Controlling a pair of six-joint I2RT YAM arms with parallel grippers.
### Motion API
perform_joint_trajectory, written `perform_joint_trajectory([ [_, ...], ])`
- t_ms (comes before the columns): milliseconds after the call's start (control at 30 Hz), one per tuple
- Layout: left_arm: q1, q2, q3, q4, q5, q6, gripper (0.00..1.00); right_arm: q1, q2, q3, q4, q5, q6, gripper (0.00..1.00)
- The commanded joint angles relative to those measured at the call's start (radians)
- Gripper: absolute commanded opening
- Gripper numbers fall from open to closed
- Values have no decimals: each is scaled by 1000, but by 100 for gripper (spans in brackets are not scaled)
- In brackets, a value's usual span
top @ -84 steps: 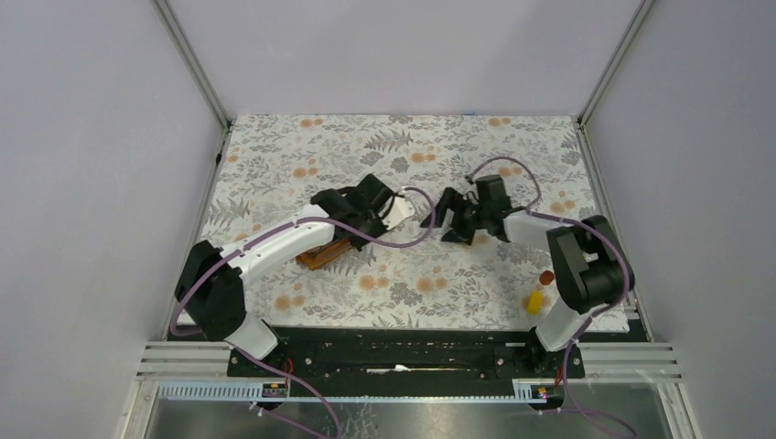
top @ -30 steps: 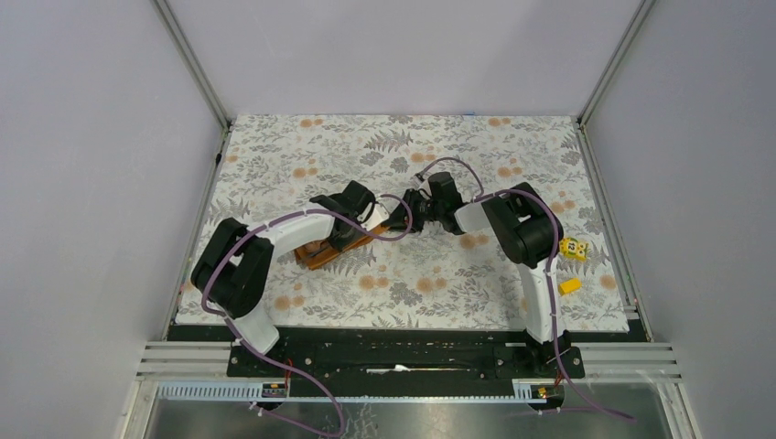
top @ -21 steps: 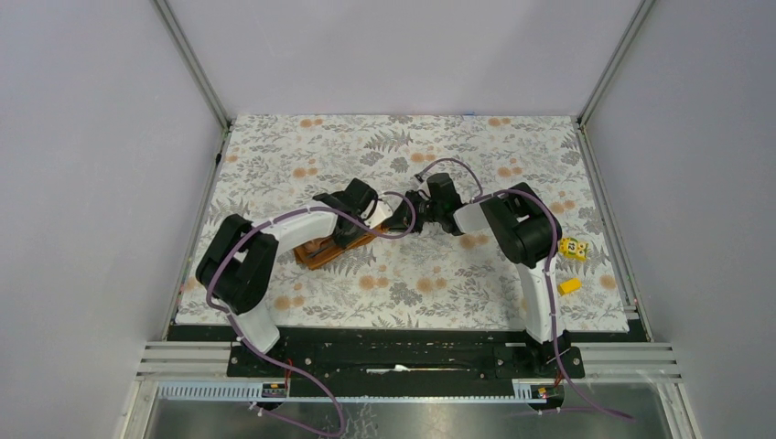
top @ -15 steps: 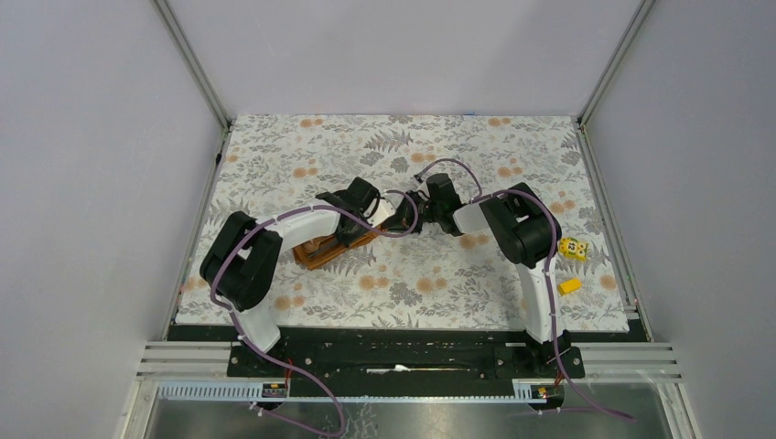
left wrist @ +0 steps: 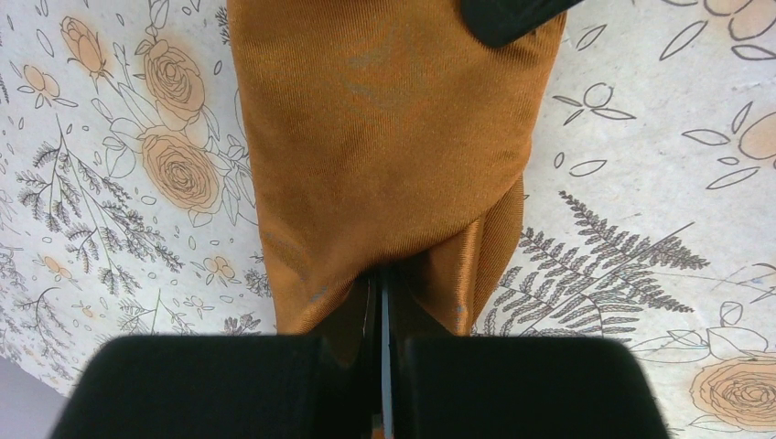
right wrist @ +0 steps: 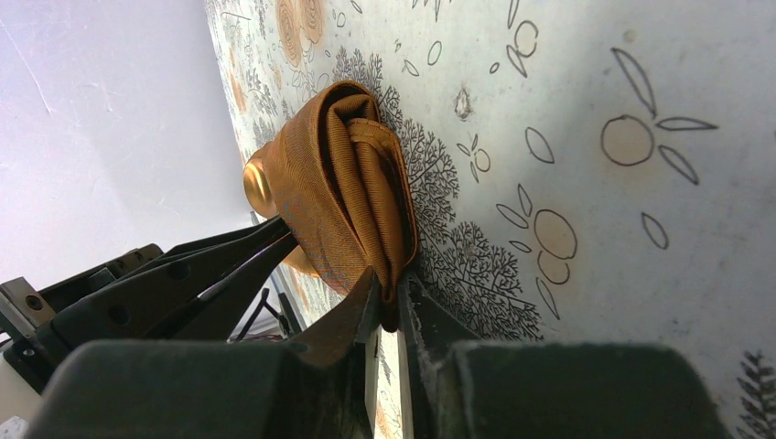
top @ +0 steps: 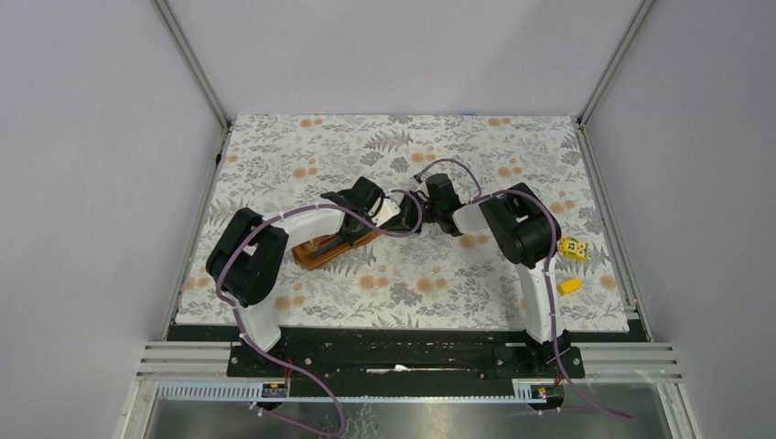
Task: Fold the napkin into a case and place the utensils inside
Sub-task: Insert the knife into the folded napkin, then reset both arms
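Right wrist: right claw [right wrist: 390, 291] pinches the case [right wrist: 343, 183], copper bowl [right wrist: 257, 188] protruding

Recognise the left arm [top: 311, 222] and right arm [top: 526, 233] by their white tubular links [top: 541, 309], joined through bulky matte-black joint housings [top: 245, 267]. A thin purple cable [top: 409, 224] loops loosely along each arm. In your wrist views, the left gripper [left wrist: 382, 279] and right gripper [right wrist: 389, 294] appear at 6 o'clock as flat, matte-black fingers tapering to narrow tips.
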Motion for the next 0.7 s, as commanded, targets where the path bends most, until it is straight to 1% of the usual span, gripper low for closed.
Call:
perform_joint_trajectory([
  [0, -6, 13, 34, 42, 19, 19, 0, 24, 22, 5, -18, 16, -22, 16],
  [100, -6, 3, 29, 36, 25, 12, 1, 23, 16, 5, -23, 16, -25, 21],
  [200, -8, -29, 27, 19, 14, -1, 19, 23, 6, 2, -30, 25, -30, 29],
  [233, -8, -41, 24, 11, 8, -2, 21, 23, 3, 2, -33, 28, -31, 32],
  [367, -8, -106, 17, -41, -2, -15, 25, 22, -11, 0, -47, 38, -42, 43],
  [533, -7, -218, -20, -73, -52, -50, 35, 24, -40, -9, -72, 58, -53, 52],
  [667, -8, -308, -21, -153, -54, -104, 37, 22, -105, -33, -151, 91, -95, 62],
])
